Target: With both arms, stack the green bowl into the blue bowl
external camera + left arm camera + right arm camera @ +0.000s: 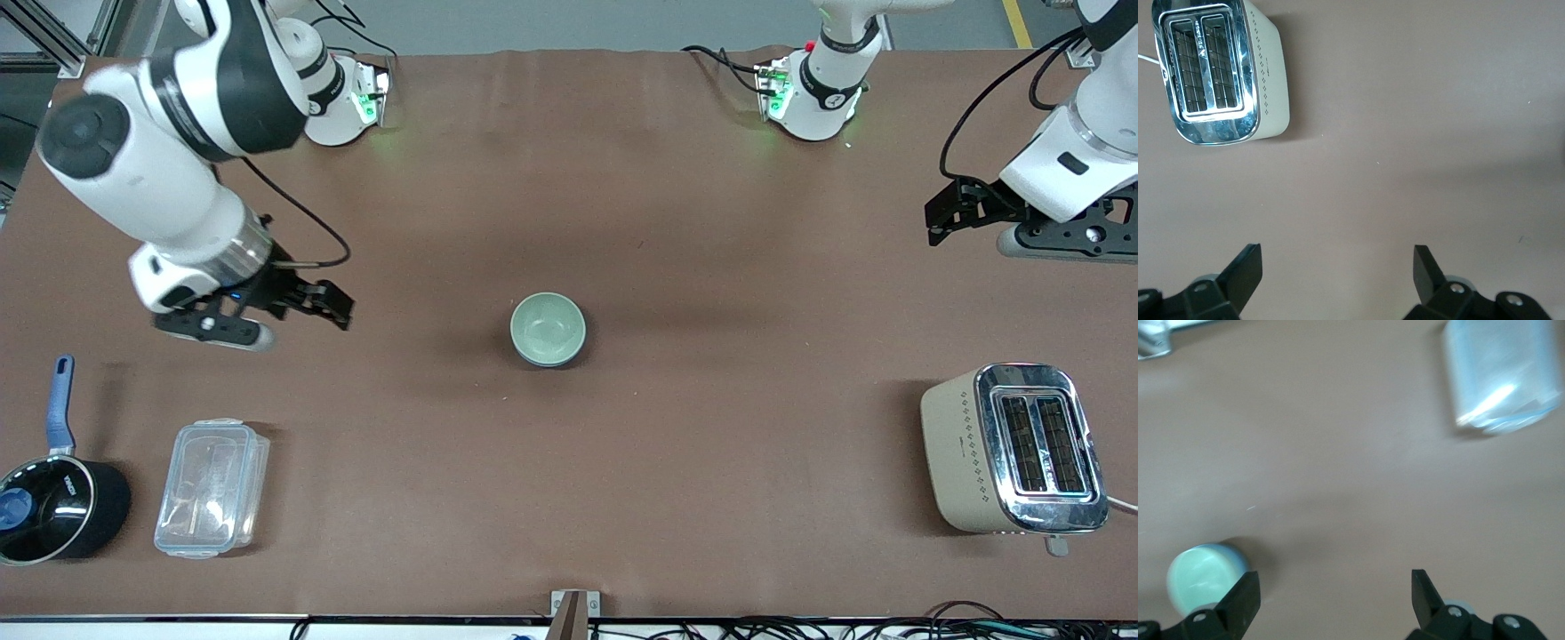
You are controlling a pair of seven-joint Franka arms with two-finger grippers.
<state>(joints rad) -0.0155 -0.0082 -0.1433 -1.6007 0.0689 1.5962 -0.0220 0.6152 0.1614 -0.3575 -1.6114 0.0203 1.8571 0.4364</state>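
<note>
The pale mint-green bowl [548, 327] stands at the middle of the brown table. A thin blue edge [556, 362] shows round its outside, so it sits nested in the blue bowl. The pair also shows in the right wrist view [1201, 577], with the blue edge [1231, 550] beside the green. My right gripper [336, 307] [1331, 587] is open and empty, up over bare table, apart from the bowls toward the right arm's end. My left gripper [933, 224] [1338, 267] is open and empty over bare table at the left arm's end.
A beige and chrome toaster [1013, 449] [1218, 73] stands near the front camera at the left arm's end. A clear plastic lidded box [212, 489] [1501, 373] and a black saucepan with a blue handle [53, 507] stand near the front camera at the right arm's end.
</note>
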